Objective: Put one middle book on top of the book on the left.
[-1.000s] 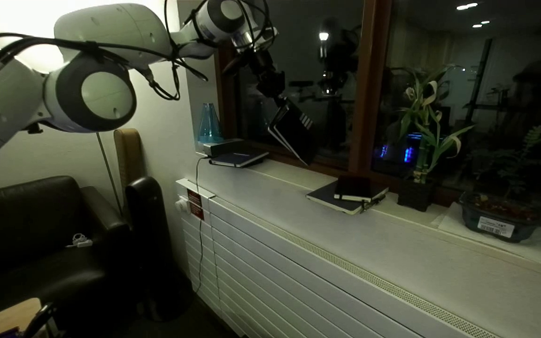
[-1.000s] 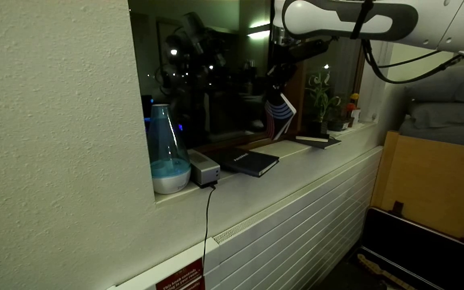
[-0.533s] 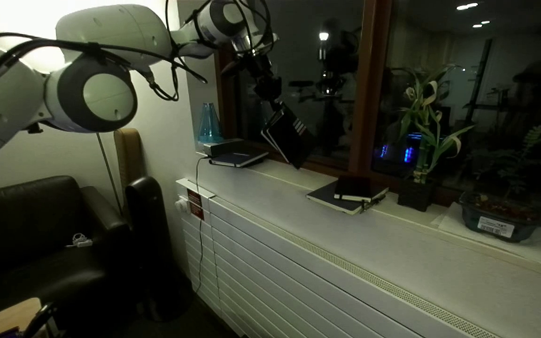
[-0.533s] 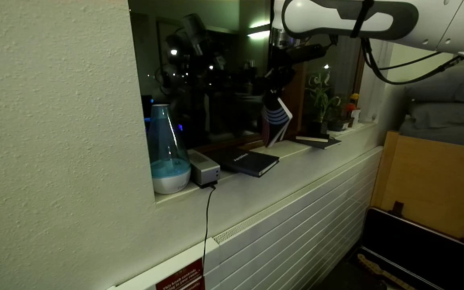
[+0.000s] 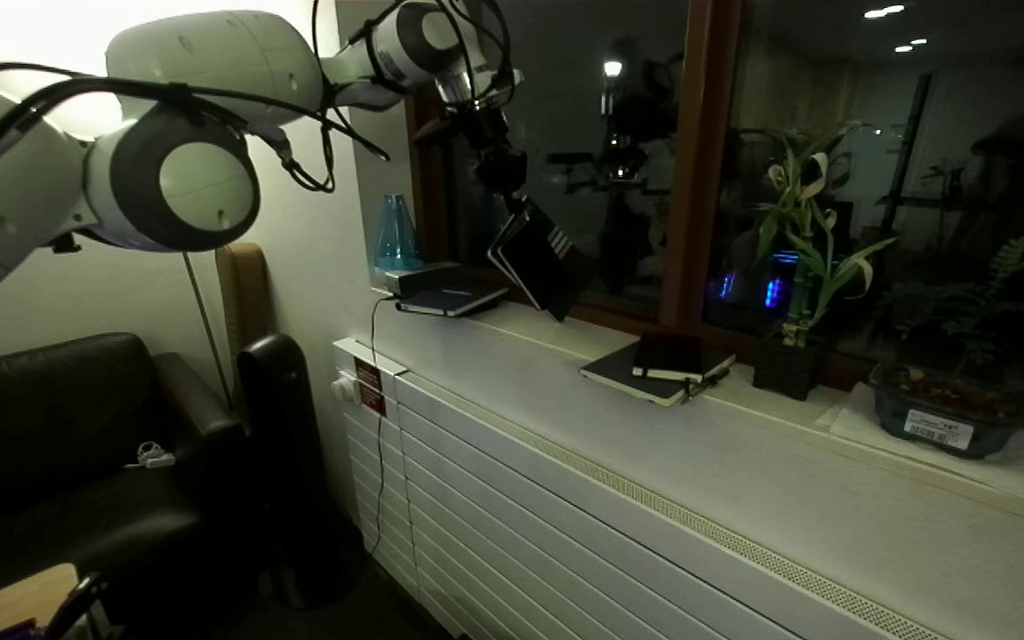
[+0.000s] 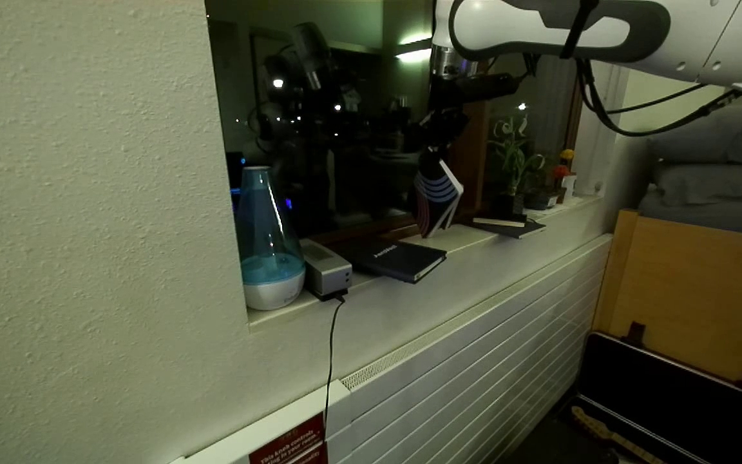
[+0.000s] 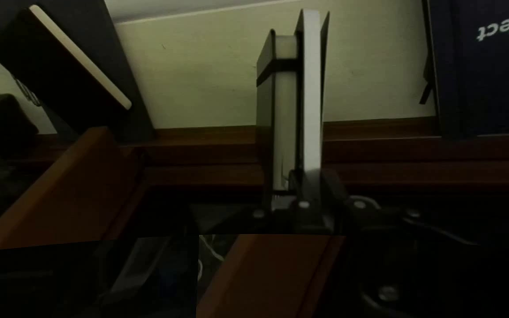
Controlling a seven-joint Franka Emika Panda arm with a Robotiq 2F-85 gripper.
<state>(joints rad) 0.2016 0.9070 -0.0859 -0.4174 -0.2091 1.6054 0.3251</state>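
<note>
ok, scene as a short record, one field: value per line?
gripper: black, holding two books
held: black book with curved blue and red cover stripes, plus cream-paged black book with a dark strap
pose: tilted; contact with white windowsill unclear
target: navy book lettered in white, flat
status: not yet stacked
elsewhere: small black book atop larger dark-grey book

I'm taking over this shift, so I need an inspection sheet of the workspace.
Surface: pale windowsill above a radiator.
Job's things: black book hangs tilted over the windowsill; a second page block alongside, unclear if separate. Left book lies flat, lettered cover up.
Clutter: small dark notebook on a larger one, blue humidifier, grey box, tall plant.
Gripper: clamped on the black book.
Cables: cord descends beside the grey box; others follow the arm.
Surroundings: dark window, sofa.
</note>
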